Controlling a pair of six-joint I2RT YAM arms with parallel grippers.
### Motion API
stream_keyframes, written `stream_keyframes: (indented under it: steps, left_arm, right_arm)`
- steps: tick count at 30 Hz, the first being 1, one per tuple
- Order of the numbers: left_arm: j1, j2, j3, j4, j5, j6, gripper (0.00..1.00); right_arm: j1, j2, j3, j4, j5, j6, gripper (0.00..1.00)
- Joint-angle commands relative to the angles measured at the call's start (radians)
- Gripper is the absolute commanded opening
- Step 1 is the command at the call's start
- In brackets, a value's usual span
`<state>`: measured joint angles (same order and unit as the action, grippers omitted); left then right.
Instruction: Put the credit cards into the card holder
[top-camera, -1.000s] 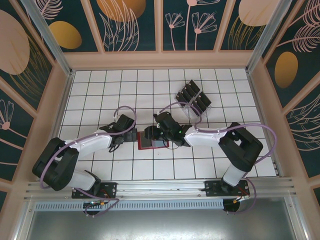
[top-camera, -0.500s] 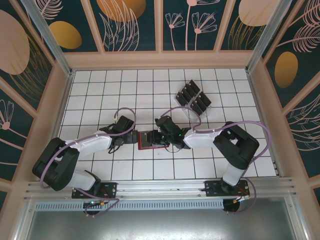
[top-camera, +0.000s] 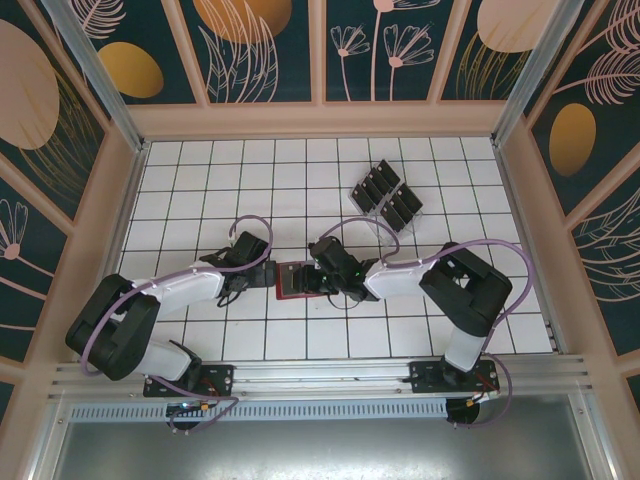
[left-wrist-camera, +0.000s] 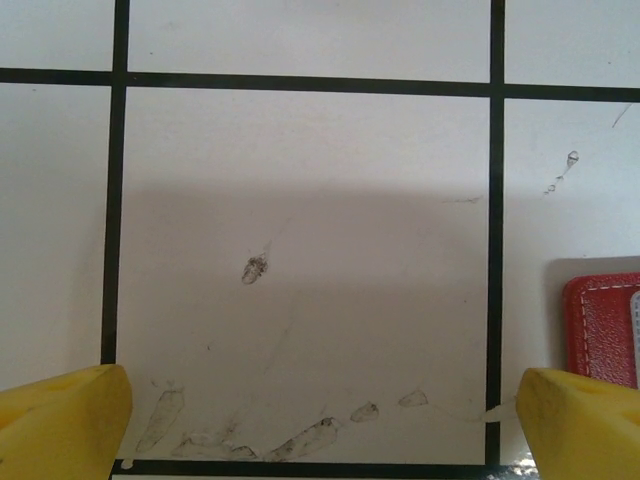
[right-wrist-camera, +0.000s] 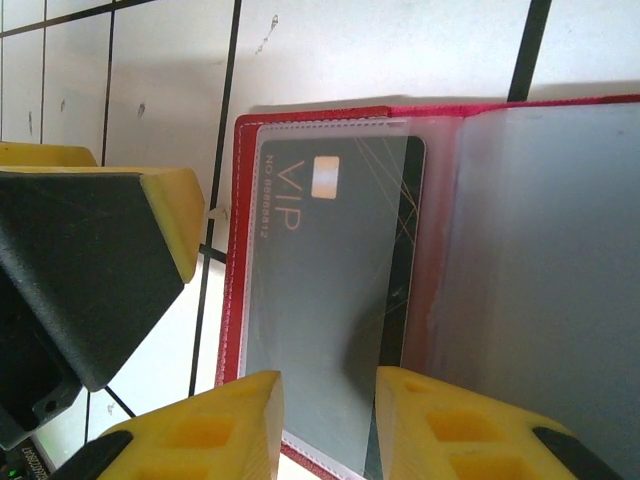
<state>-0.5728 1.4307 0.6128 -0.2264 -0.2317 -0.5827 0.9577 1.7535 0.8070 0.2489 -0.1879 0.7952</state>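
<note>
Right gripper (right-wrist-camera: 328, 425) low over the open red card holder (top-camera: 288, 283) at mid-table (top-camera: 200, 190), a card (right-wrist-camera: 330, 300) under its clear pocket

The card's lower end is cut off between the right fingers, which stand close with a narrow gap; whether they touch it I cannot tell. The holder's other half is a blur behind plastic. The left gripper (left-wrist-camera: 320, 425) sits just left of the holder, fingers spread wide, a red corner cropped at its view's edge. Other cards (top-camera: 375, 185) stand in a clear rack (top-camera: 412, 213), well apart and too small to count
</note>
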Motion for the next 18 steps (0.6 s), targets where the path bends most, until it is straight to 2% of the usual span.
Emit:
stream_keyframes:
  steps: [1, 18]
  left_arm:
    - [0.005, 0.014, -0.016, 0.017, 0.012, 0.012, 0.98]
    - [0.005, 0.013, -0.022, 0.027, 0.017, 0.016, 0.99]
  right_arm:
    - [0.007, 0.017, -0.004, 0.028, -0.012, 0.013, 0.30]
    - [0.009, -0.064, -0.027, -0.023, 0.043, 0.010, 0.31]
